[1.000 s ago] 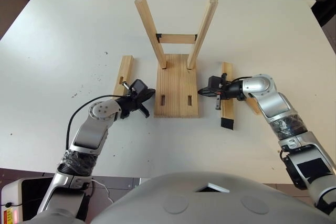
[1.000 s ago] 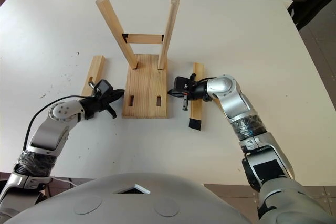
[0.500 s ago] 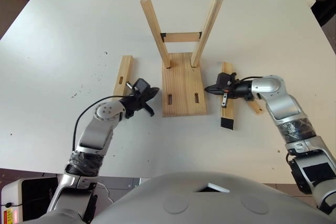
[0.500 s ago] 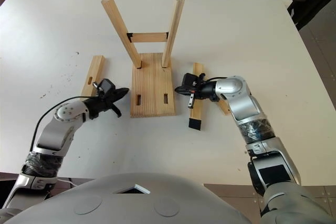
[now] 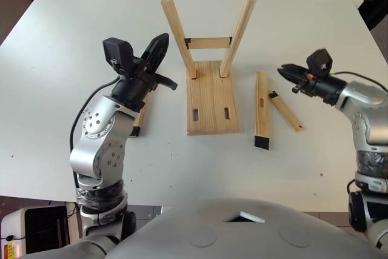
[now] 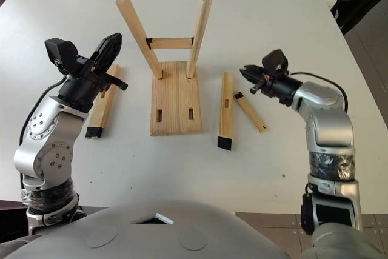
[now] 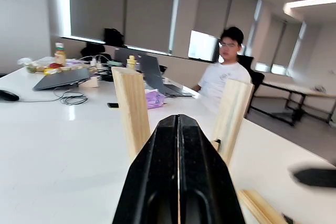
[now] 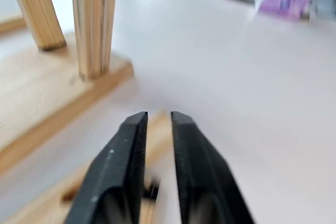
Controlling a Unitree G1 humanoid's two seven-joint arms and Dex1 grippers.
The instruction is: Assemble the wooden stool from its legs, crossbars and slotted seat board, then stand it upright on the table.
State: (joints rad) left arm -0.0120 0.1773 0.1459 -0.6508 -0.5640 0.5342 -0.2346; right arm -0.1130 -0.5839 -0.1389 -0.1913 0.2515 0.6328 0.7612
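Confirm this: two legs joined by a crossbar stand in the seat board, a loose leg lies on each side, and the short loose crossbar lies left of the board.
Not left. The left eye view shows the short loose crossbar lying right of the seat board, beside the right loose leg. The rest is correct.

The seat board [image 5: 210, 105] and legs [image 5: 177, 34] are pale, bare wood, smooth and matt. The table [image 5: 54, 59] is white and slightly shiny. The fingers [image 7: 157, 182] look like black plastic.
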